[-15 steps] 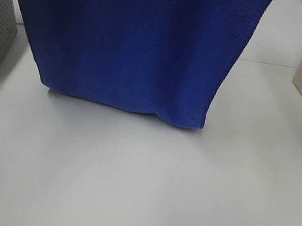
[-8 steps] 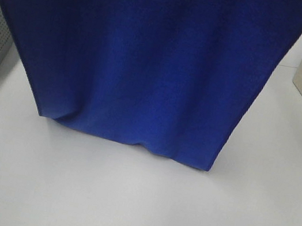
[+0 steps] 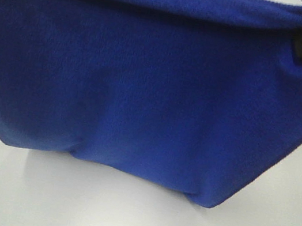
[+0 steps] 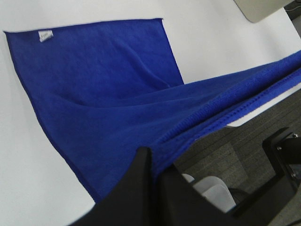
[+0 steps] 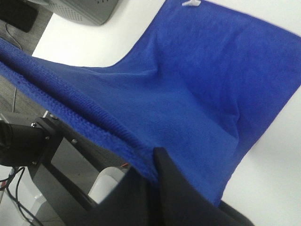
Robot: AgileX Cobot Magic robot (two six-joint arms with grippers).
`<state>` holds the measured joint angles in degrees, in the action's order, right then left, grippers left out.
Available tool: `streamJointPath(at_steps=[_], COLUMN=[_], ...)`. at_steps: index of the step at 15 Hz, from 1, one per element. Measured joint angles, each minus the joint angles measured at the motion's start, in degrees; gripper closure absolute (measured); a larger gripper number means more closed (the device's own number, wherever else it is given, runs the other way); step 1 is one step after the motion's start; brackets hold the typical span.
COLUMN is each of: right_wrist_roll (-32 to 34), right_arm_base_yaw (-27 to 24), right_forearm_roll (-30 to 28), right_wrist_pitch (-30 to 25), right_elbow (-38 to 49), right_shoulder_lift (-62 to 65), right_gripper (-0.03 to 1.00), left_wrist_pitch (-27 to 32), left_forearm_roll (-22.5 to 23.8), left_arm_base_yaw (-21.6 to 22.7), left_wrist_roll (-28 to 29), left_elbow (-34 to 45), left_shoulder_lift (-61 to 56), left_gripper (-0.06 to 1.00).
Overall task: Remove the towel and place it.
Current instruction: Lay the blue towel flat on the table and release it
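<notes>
Tightly pinched, left gripper (image 4: 153, 162) clamped on towel (image 4: 94, 84) hem, right gripper (image 5: 151, 165) likewise, far end on table (image 4: 211, 47).

The white tabletop (image 4: 202, 42) is carrying the far half of the blue towel (image 4: 103, 70), lying flat with its white tag (image 4: 45, 35) showing; a grey basket (image 5: 89, 9) is standing apart from it.

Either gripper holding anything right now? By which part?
Both. The left gripper and right gripper are each shut on the towel, pinching its stitched edge toward opposite ends. Its far end lies on the table.
</notes>
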<state>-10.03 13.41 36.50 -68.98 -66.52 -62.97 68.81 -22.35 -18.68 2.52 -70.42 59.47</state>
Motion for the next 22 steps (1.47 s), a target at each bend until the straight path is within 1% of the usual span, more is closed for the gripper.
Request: streamJointPath(at_steps=[4, 5, 11, 13, 16, 20, 22], right_wrist_roll=[0.2, 0.2, 0.3, 0.3, 0.0, -3.0, -4.8], right_arm_base_yaw=[0.0, 0.0, 0.0, 0.0, -0.1, -0.6, -0.6], right_forearm_roll=[0.9, 1.1, 3.6, 4.5, 5.7, 6.5, 7.2], right_wrist_pitch=[-0.8, -0.9, -0.8, -0.8, -0.7, -0.5, -0.1], right_elbow=[9.5, 11.7, 26.0, 30.0, 34.9, 37.2, 37.2], right_shoulder_lift=[3.2, 3.3, 3.3, 2.9, 0.2, -6.5, -10.3], right_gripper=[0.95, 0.95, 0.95, 0.95, 0.95, 0.95, 0.95], left_wrist_pitch=[-0.7, -0.7, -1.9, -1.9, -1.8, -1.7, -1.7], left_forearm_roll=[-6.1, -6.6, -11.2, -11.7, -11.7, -11.6, -10.7], left_arm_base_yaw=[0.1, 0.1, 0.1, 0.1, 0.1, 0.1, 0.1], left_wrist_roll=[0.1, 0.1, 0.1, 0.1, -0.9, -5.5, -6.8], left_elbow=[14.9, 16.3, 33.3, 36.0, 36.7, 36.7, 36.7], left_shoulder_lift=[-6.5, -6.8, -7.3, -5.7, -0.9, 9.3, 13.6], left_gripper=[0.94, 0.94, 0.94, 0.94, 0.94, 0.94, 0.94])
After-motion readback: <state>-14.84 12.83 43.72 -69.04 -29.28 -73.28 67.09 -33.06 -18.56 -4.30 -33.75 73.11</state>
